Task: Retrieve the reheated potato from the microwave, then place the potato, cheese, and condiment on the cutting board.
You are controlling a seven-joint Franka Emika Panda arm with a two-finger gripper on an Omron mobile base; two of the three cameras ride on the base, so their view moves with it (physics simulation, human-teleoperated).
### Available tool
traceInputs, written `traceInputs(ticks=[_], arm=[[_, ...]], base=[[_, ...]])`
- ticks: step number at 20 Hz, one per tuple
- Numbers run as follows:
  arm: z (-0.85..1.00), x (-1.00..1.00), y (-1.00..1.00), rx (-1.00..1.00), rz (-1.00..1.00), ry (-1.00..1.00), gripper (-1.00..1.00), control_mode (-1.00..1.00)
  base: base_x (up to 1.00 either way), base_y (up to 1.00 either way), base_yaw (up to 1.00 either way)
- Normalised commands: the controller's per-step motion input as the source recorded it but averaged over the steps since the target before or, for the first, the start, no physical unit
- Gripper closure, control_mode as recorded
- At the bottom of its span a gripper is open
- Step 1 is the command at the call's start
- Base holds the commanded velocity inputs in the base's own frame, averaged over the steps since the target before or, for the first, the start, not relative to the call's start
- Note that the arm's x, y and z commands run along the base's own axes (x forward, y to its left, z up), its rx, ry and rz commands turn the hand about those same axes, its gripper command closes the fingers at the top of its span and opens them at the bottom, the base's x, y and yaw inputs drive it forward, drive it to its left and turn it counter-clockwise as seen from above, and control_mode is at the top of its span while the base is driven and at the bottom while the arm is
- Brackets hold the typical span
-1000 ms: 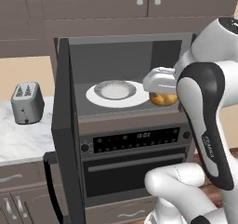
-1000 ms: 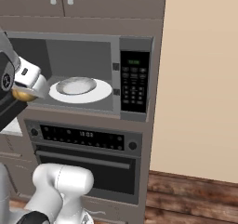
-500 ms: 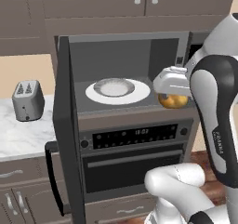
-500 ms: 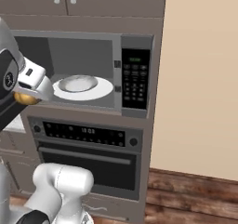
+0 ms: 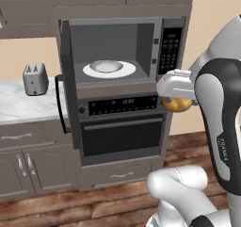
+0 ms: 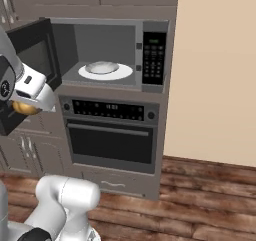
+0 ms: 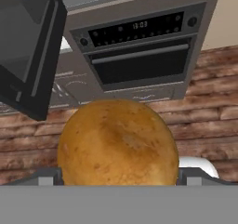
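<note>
We have the rounded golden-brown potato [image 7: 118, 141] clamped in our claw [image 5: 177, 103], jaws spread wide across its middle; it hangs in mid-air in front of the built-in grey steel microwave [image 5: 117, 49], outside the cavity and level with the oven's control strip [image 5: 120, 106]. We judge it firm and fairly light, but the smooth curved skin could roll or slip, so a hold across the widest girth seems safest. Our white arm [image 5: 221, 113] is folded close to the base, wrist bent, hand looking down past the oven to the wooden floor [image 7: 204, 83].
</note>
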Motion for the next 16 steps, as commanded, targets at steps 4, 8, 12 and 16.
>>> traceInputs(ticks=[4, 8, 12, 16], arm=[[0.00, 0.00, 0.00, 0.00, 0.00, 0.00, 1.00, 1.00], [0.00, 0.00, 0.00, 0.00, 0.00, 0.00, 1.00, 1.00], [0.00, 0.00, 0.00, 0.00, 0.00, 0.00, 1.00, 1.00], [0.00, 0.00, 0.00, 0.00, 0.00, 0.00, 1.00, 1.00]], base=[[-1.00, 0.53, -0.02], [-0.82, 0.92, -0.01], [-0.65, 1.00, 0.00], [-0.47, 0.99, 0.00]])
